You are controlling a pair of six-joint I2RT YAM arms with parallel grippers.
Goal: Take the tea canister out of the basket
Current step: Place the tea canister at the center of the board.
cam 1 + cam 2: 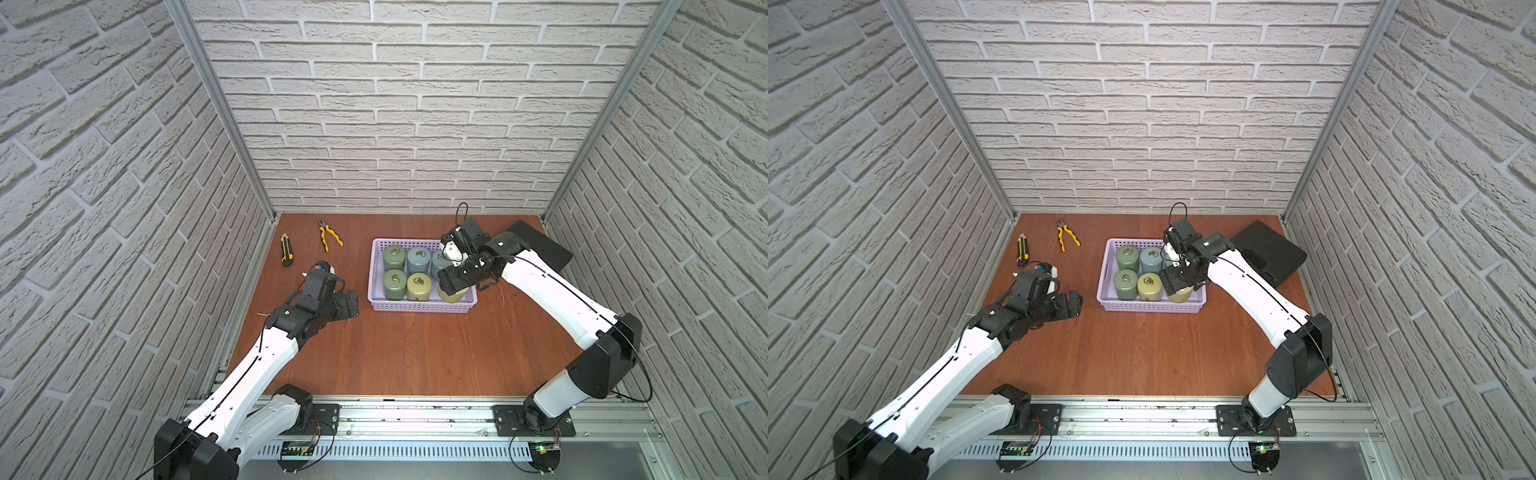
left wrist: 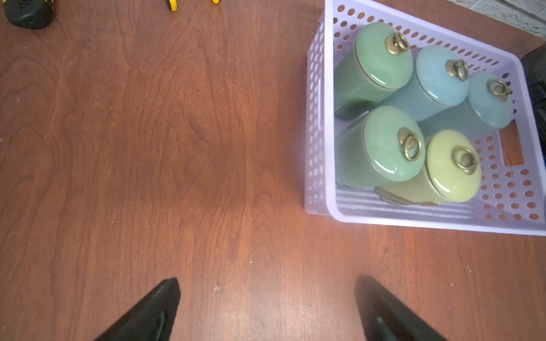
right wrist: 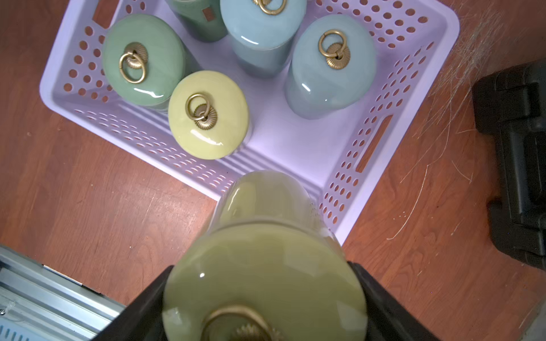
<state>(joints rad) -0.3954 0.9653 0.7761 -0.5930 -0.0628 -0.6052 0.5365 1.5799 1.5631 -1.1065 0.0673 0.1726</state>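
Brick-patterned walls enclosed a reddish-brown wooden tabletop on three sides. Near the middle of the tabletop from left to right, toward the far edge, sat the lavender perforated basket. Five lidded canisters stood upright inside it: two green in the left column, a blue and a yellow-green in the middle column, and a blue at the far right. The right fingers were closed on either side of the lid of a sixth, yellow-green tea canister, holding it upright above the near right corner of the basket. Seen in the right wrist view, its base hung over that corner's rim, and whether it cleared the rim could not be told. The left fingers were spread wide and held nothing, hovering over bare tabletop just left of the basket. A yellow-and-black utility knife and yellow-handled pliers lay near the far left corner, well apart from the basket. A black case lay at the far right, just beyond the basket and partly hidden by the right arm.
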